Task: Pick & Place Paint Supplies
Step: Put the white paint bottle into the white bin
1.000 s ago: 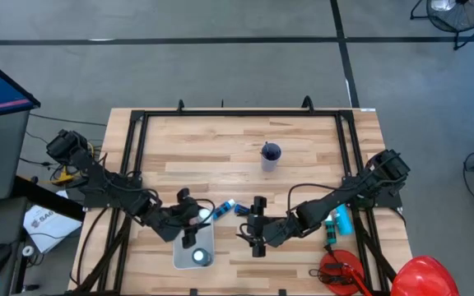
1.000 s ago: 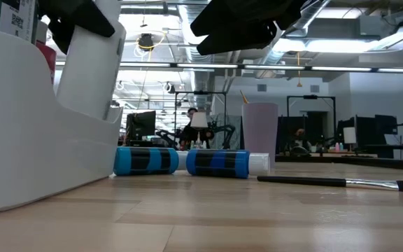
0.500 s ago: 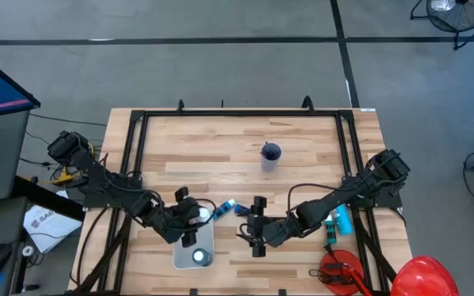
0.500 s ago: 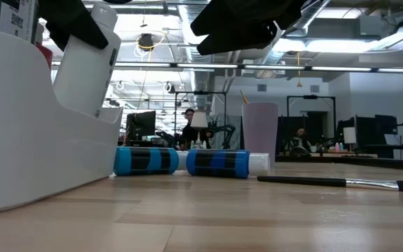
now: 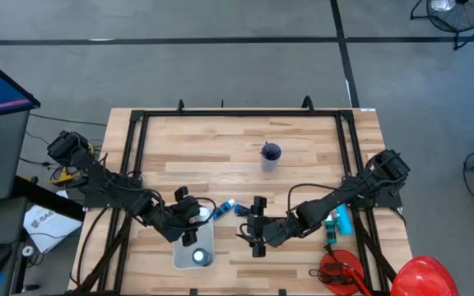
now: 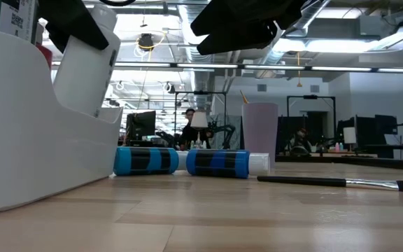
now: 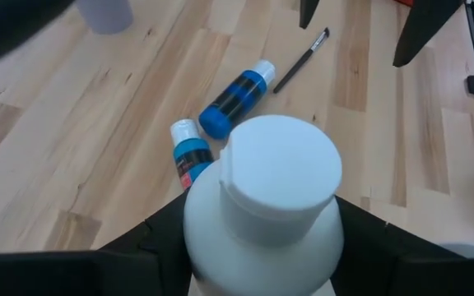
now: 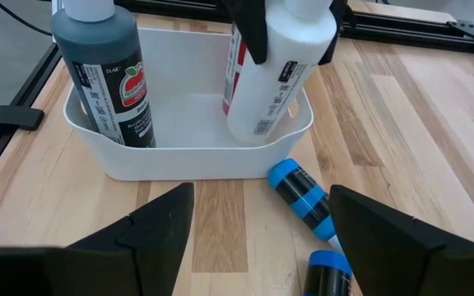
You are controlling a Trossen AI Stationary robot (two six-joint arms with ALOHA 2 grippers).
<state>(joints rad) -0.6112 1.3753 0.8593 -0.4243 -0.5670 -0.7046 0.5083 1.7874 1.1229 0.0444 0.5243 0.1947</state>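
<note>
The left claw [image 8: 290, 37] is clenched around the neck of a tall white plastic paint bottle [image 8: 274, 78]. It holds the bottle over the white plastic bin [image 8: 97, 136] at the near edge of the wooden desk [image 5: 220, 140]. The bottle's base dips inside the bin against the bin's wall; its long axis is tilted, cap up and leaning away from the bin's middle. A dark paint bottle with a red label [image 8: 105, 70] stands upright at the bin's opposite end, well apart. The coming move looks like a straight lowering and righting into that free end.

Just outside the bin, two short blue bottles lie on their sides, the lighter blue bottle [image 7: 189, 152] nearer the bin, the darker blue bottle [image 7: 237, 97] beyond it, end to end. A thin dark-handled brush [image 7: 301, 59] lies past them.

The right claw [image 5: 257, 224] hovers released, beside the bin, near the blue bottles.
</note>
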